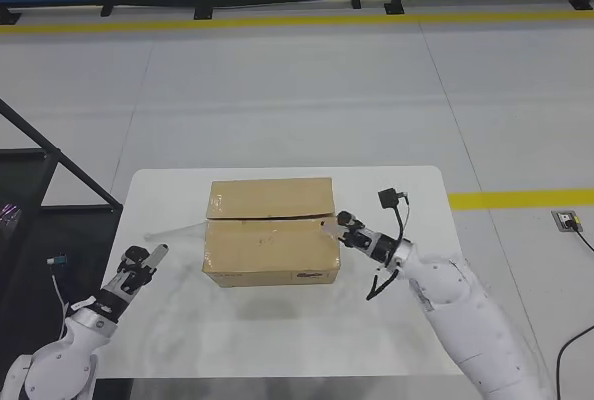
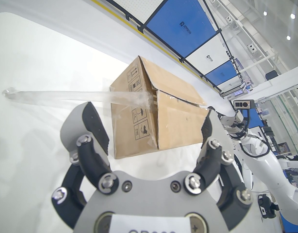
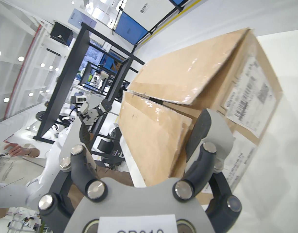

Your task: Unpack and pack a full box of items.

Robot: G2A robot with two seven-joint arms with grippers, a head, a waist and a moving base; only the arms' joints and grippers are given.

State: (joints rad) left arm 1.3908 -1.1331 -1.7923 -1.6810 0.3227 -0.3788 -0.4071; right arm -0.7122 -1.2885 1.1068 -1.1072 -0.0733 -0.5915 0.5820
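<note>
A brown cardboard box (image 1: 270, 230) lies in the middle of the white table (image 1: 407, 190). Its two top flaps are down, and the far flap is lifted a little at the right end. A strip of clear tape (image 2: 63, 96) trails from the box's left end onto the table. My right gripper (image 1: 345, 224) is at the right end of the box by the flap seam. It is open (image 3: 141, 132), its fingers astride the near flap's corner (image 3: 163, 132). My left gripper (image 1: 145, 258) stands open (image 2: 151, 122) over the table, left of the box (image 2: 161, 115) and apart from it.
A black metal frame (image 1: 37, 170) stands off the table's left side. There is bare tabletop in front of the box and on both sides. A white printed label (image 3: 251, 93) covers the box's right end. The loose tape end (image 1: 167, 234) lies on the table beyond my left gripper.
</note>
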